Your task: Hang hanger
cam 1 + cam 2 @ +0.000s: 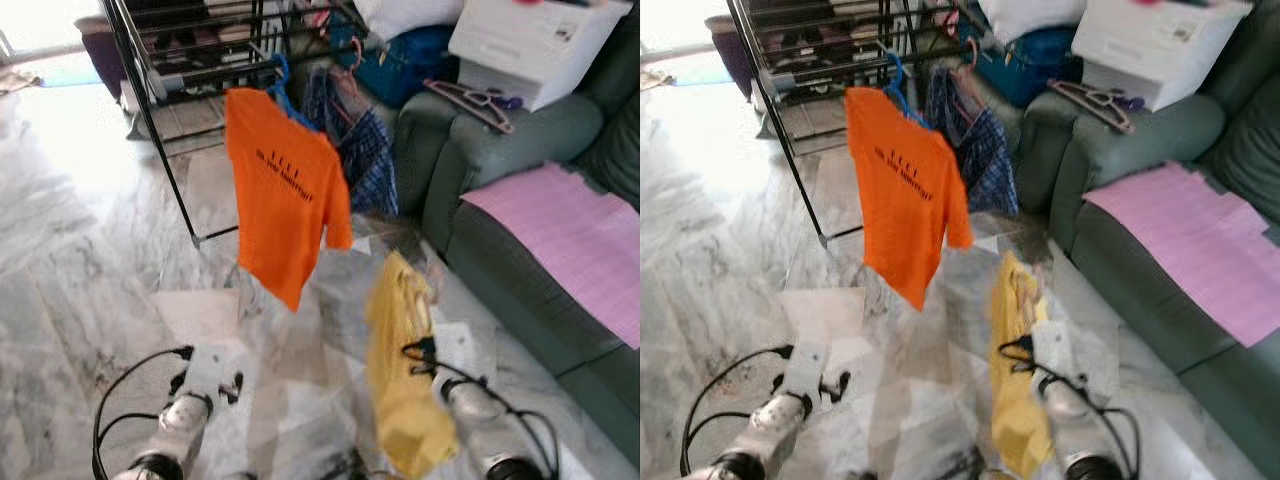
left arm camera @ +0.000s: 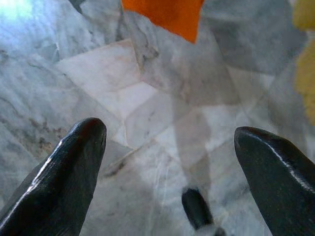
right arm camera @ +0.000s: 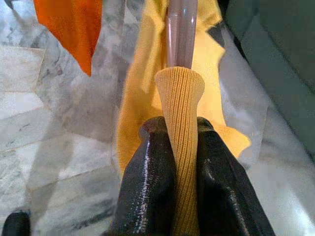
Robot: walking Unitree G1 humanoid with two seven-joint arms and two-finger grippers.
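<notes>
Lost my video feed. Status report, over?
Right gripper shut on yellow garment on its hanger. Left gripper open, empty, low. Orange shirt hangs between robot and rack.
</notes>
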